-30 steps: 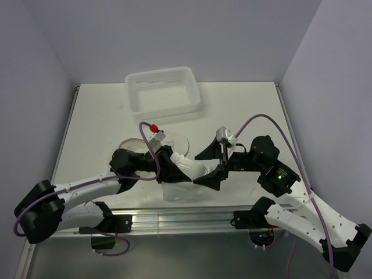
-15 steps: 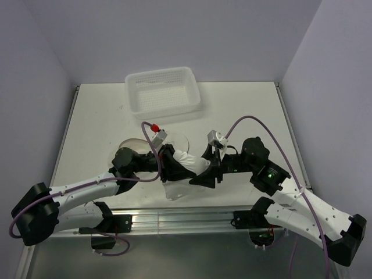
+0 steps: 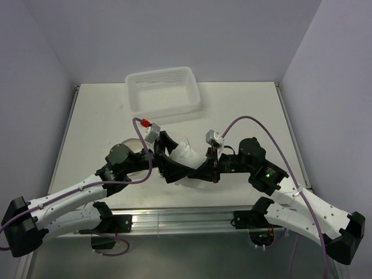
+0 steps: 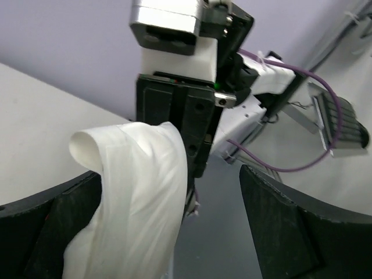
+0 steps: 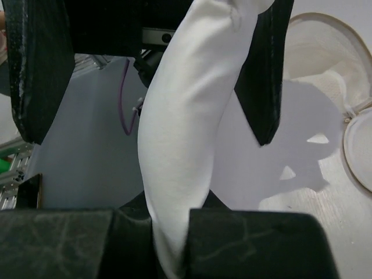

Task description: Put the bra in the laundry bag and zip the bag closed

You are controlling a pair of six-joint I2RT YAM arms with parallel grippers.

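Top view: both arms meet over the near middle of the table (image 3: 87, 125). The bra (image 3: 187, 156) is a white bunch slung between the left gripper (image 3: 176, 166) and the right gripper (image 3: 205, 172), off the surface. The laundry bag (image 3: 133, 150) lies flat on the table under and behind the left arm, mostly covered. The white basket (image 3: 164, 108) sits at the far edge, well apart from the bra.

Left wrist view: the left gripper (image 4: 170, 179) has its fingers (image 4: 49, 218) spread wide. The bra (image 4: 139, 186) hangs as a folded band in the gap, resting against one finger and not pinched. Its upper end runs into the black body of the right gripper (image 4: 189, 136) facing it.

Right wrist view: the right gripper (image 5: 171, 235) is clamped on the bra (image 5: 186, 116), with fabric squeezed in the narrow slot between the two near fingers. The bra rises from there and passes between the spread fingers (image 5: 263, 75) of the left gripper. The laundry bag (image 5: 322, 55) is on the table beyond, both round mesh halves lying apart, so it is unzipped with the bra outside it.
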